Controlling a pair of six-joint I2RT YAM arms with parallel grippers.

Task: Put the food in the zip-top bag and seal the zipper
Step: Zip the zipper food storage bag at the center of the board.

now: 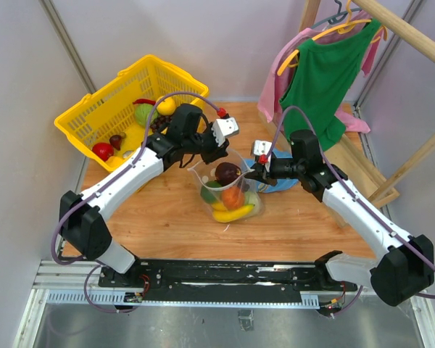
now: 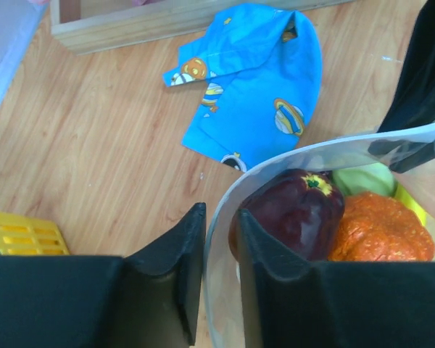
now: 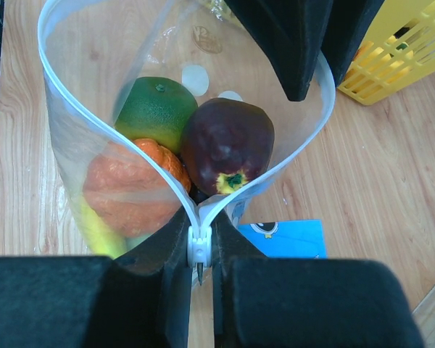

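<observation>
The zip-top bag (image 1: 229, 193) stands open-mouthed at the table's middle. It holds food: a dark purple fruit (image 3: 225, 141), an orange (image 3: 127, 188), a green fruit (image 3: 156, 109) and a yellow banana (image 1: 235, 213). My right gripper (image 3: 201, 217) is shut on the white slider (image 3: 201, 246) of the zipper (image 3: 159, 170), at the bag's right end. My left gripper (image 2: 221, 214) straddles the bag's far-left rim (image 2: 290, 156). One finger is inside by the purple fruit (image 2: 293, 214) and one is outside. A narrow gap still shows between the jaws.
A yellow mesh basket (image 1: 94, 109) with more toy fruit stands at the back left. A blue printed cloth (image 2: 261, 87) lies on the table just right of the bag. Green and pink garments (image 1: 322, 80) hang on a wooden rack (image 1: 362, 170) at the back right.
</observation>
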